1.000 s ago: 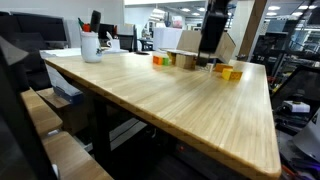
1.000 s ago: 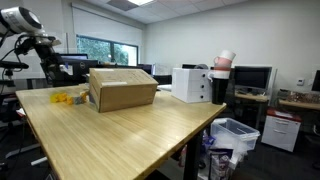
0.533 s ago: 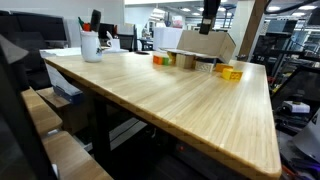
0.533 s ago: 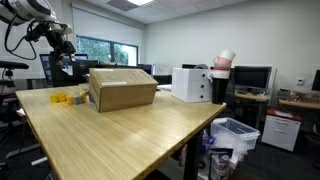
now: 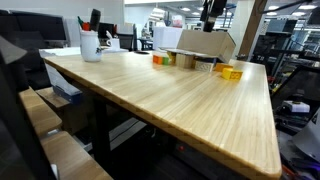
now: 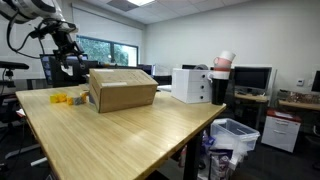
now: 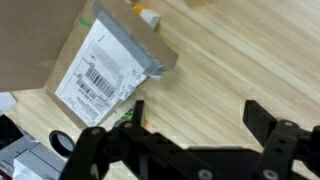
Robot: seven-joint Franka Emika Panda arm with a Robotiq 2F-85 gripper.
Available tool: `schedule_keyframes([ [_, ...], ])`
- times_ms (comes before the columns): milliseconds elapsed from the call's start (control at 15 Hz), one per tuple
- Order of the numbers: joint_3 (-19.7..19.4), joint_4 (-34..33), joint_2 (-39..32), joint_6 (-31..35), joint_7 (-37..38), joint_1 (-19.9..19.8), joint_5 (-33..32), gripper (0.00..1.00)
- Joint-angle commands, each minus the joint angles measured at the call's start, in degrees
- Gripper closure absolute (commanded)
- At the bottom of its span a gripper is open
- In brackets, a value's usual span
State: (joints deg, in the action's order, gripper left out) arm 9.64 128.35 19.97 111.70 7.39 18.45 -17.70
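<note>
**Desk:** What are you working over?

**Me:** A long table point(image 5: 150, 100) of pale wood grain. It stands in an open office, with desks, monitors and ceiling lights behind it.

**Desk:** Count it off, left to right.

**Me:** In an exterior view, I've got one white mug point(image 5: 90, 46) stuffed with pens, well apart from my fingers point(image 7: 260, 118). Next is a small cluster of orange and yellow blocks point(image 5: 160, 60), nearer to them. The blocks are too small for me to count. Then comes one cardboard box point(image 5: 220, 45), the nearest thing, lying on the table below the fingers. Just past it is a second cluster of yellow blocks point(image 5: 229, 72). So that's one mug, one box and two clusters of blocks.

**Desk:** And the fingers?

**Me:** They're spread as wide as they go, with nothing between them, and they hang in the air above the table. In the wrist view I see bare wood under them. The box sits ahead of them and off to one side, not touching, with a white barcode label showing on it.
</note>
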Motion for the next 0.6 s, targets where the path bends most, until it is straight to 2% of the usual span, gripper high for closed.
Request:
schedule_keyframes([
  [0,-12.41,0.51,1.58,4.76,-15.07,1.71,3.01,0.00],
  [67,-15.96,-0.11,1.30,5.16,-18.90,2.35,3.18,0.00],
  [200,-20.79,-3.29,0.00,3.81,-26.70,-0.69,6.39,0.00],
  [267,-12.81,-1.10,0.23,4.68,-20.55,-4.39,4.47,0.00],
  [400,-16.63,-2.38,0.05,4.65,-25.73,-5.48,6.28,0.00],
  [533,-17.67,-2.93,0.00,4.61,-27.03,-5.71,6.71,0.00],
])
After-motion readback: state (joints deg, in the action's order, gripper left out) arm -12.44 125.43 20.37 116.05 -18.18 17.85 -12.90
